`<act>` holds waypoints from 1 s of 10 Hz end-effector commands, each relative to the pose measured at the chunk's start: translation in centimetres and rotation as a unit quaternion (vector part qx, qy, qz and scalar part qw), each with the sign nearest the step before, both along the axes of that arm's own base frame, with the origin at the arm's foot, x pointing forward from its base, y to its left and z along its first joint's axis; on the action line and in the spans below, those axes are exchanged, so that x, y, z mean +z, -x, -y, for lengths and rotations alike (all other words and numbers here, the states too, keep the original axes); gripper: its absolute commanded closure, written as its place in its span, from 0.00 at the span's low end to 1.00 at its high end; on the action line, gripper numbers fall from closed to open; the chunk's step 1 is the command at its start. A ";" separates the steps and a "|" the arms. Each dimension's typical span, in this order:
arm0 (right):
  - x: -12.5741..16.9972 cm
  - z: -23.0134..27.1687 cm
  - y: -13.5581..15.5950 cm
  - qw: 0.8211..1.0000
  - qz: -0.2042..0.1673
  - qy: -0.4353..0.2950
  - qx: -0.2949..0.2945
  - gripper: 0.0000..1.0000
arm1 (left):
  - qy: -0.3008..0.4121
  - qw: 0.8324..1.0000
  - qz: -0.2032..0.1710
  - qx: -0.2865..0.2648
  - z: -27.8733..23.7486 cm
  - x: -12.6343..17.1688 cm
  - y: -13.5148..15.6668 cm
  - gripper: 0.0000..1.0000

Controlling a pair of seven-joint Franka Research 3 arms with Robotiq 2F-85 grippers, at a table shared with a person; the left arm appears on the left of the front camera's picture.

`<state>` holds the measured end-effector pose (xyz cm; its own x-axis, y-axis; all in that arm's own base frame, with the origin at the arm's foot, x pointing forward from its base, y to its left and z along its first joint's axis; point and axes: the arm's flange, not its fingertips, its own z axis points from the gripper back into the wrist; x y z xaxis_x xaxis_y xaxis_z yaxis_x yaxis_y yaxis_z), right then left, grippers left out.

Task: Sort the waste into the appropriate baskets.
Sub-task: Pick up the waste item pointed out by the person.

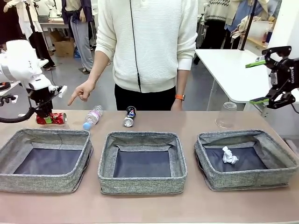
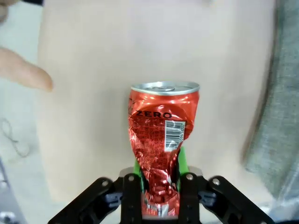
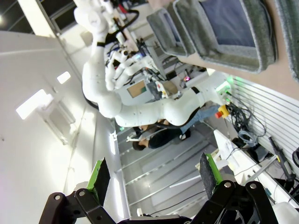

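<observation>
The dented red can (image 1: 52, 119) is just above the table behind the left basket (image 1: 44, 182), and my left gripper (image 1: 43, 111) is shut on it. In the left wrist view the green pads (image 2: 182, 161) pinch the crushed lower end of the red can (image 2: 161, 135). My right gripper (image 1: 267, 80) hangs open and empty, high at the right; its pads (image 3: 99, 173) stand wide apart. A crumpled paper ball (image 1: 229, 155) sits in the right basket (image 1: 252, 179). The middle basket (image 1: 142, 184) holds nothing. Behind the baskets lie the blue-capped bottle (image 1: 92, 117) and dark can (image 1: 129, 116), and the clear cup (image 1: 227, 115) stands upside down.
The person stands at the far side, one hand (image 1: 81, 91) pointing down toward the bottle and red can; a fingertip (image 2: 25, 73) shows near the can in the left wrist view. A white side table (image 1: 233, 70) stands behind at the right.
</observation>
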<state>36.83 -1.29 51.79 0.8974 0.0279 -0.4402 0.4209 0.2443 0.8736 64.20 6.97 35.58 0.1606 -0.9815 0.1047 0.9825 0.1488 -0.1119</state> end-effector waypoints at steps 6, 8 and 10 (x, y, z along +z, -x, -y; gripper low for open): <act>0.4 -0.1 0.0 1.000 -0.004 -0.009 -0.002 0.00 | 0.180 0.960 -0.102 0.191 3.6 20.6 18.7 1.00; 0.4 -0.1 0.0 1.000 -0.004 -0.009 -0.002 0.00 | 0.257 0.929 -0.194 0.184 5.6 18.9 20.8 1.00; 0.4 -0.1 0.0 1.000 -0.004 -0.009 -0.002 0.00 | 0.157 0.968 -0.135 0.142 3.3 22.1 19.9 1.00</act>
<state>36.83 -1.29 51.82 0.8976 0.0281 -0.4399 0.4204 0.2448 0.8737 43.71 2.35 56.41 0.5350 -0.7793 0.3262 0.7926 0.3293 -0.5132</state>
